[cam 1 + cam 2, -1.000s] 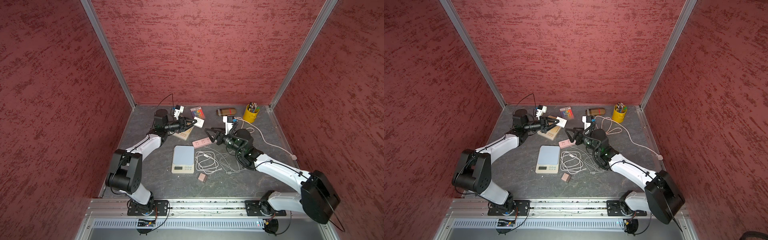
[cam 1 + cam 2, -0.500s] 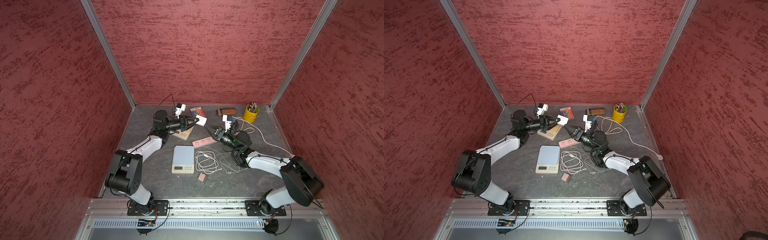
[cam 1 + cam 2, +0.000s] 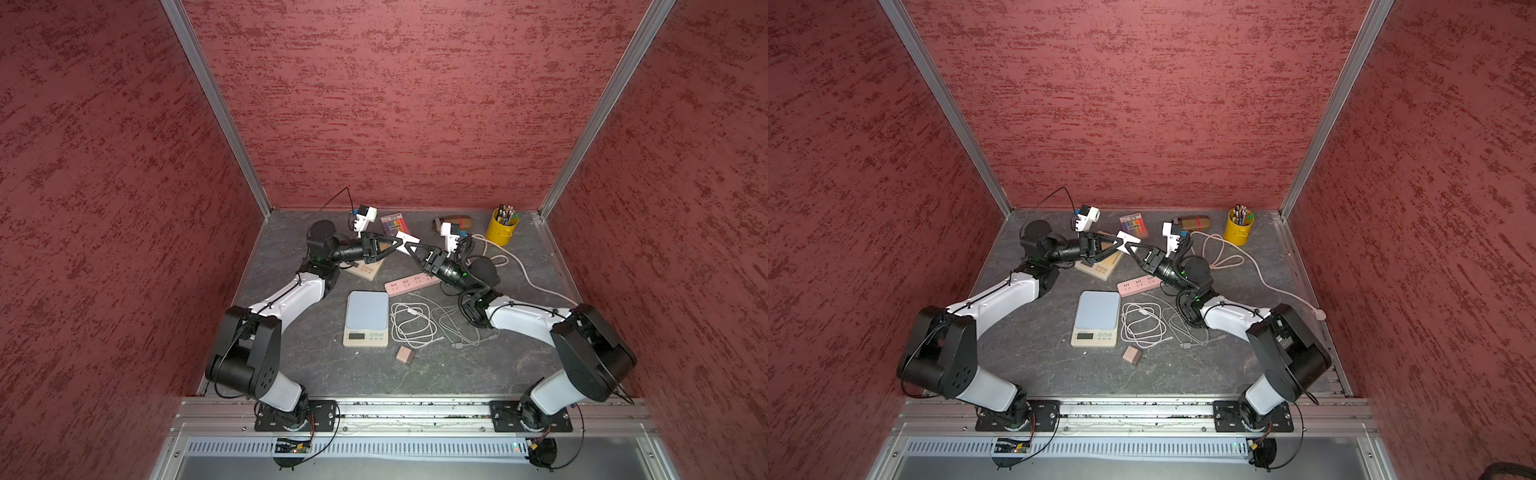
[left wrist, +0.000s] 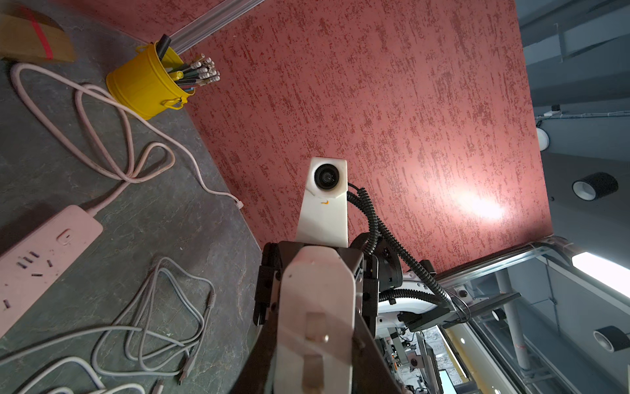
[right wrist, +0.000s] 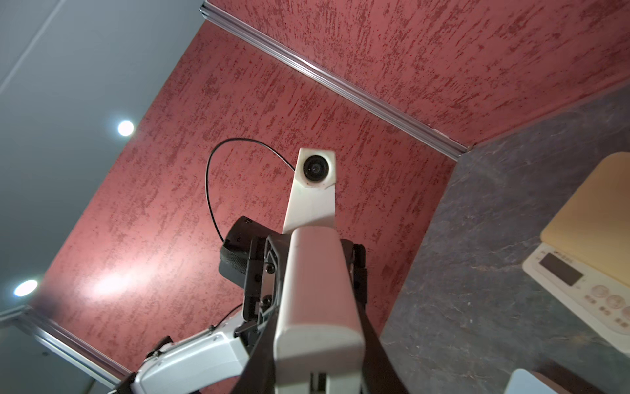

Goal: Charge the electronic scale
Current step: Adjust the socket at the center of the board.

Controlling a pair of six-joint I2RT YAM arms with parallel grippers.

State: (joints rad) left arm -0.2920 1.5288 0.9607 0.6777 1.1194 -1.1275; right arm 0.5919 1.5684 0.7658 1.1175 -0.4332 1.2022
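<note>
Right tool [image 3: 410, 248] newly on white adapter [image 3: 405, 239], lengthwise tool-to-tool

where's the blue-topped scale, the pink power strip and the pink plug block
blue-topped scale [image 3: 368, 311]: a top view, middle of its platform
pink power strip [image 3: 409, 284]: a top view, middle of its top face
pink plug block [image 3: 404, 355]: a top view, its top face

No word or number can be read anywhere; the white electronic scale with a pale blue plate [image 3: 367, 312] has a grey display window and a row of round buttons in both top views, too small to make out; the cream scale with a tan top plate [image 5: 576, 290] shows a blank dark window, a short printed line above it and marked buttons, all blurred; the flat pack of coloured pens [image 3: 394, 223] carries a label, illegible; the pink power strip [image 4: 47, 252] bears a faint sign on its switch.
</note>
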